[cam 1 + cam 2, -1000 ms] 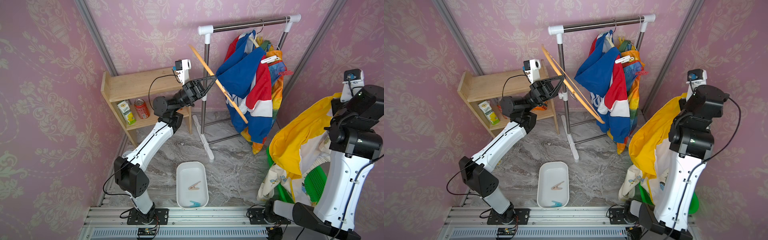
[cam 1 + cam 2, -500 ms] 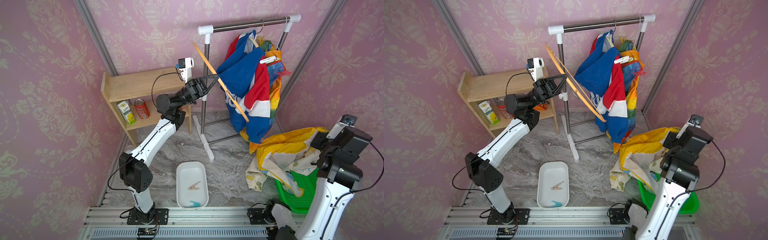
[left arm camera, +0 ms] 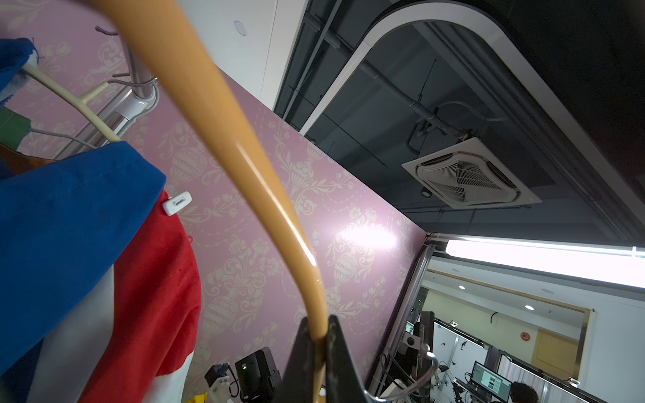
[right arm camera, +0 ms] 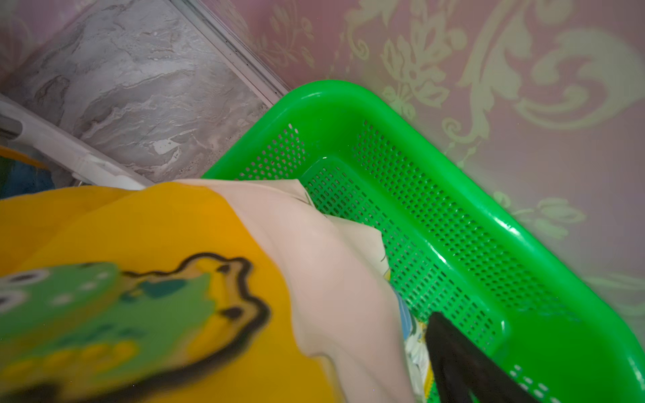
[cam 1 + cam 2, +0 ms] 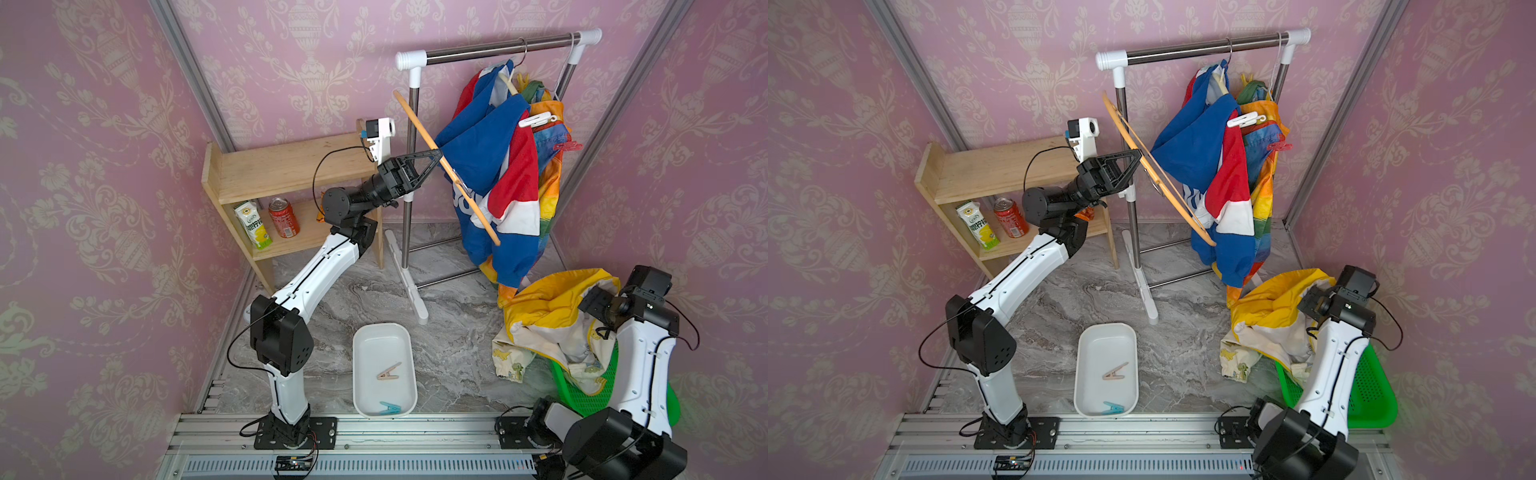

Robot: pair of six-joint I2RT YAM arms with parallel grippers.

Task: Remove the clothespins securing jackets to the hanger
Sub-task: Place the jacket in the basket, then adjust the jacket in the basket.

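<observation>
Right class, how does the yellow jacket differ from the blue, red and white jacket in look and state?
The blue, red and white jacket hangs on the rack; the yellow jacket lies crumpled over the green basket and floor. The blue, red and white jacket has plain colour blocks; the yellow jacket has dinosaur prints. Both are thin fabric.

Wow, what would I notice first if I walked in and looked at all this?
Probably the bright blue, red and white jacket hanging with a rainbow jacket on the rack at the back. Next, the left tool clamped on a bare wooden hanger, held slanting in the air beside the rack. Then the yellow dinosaur jacket, heaped over the green basket by the right arm.
</observation>
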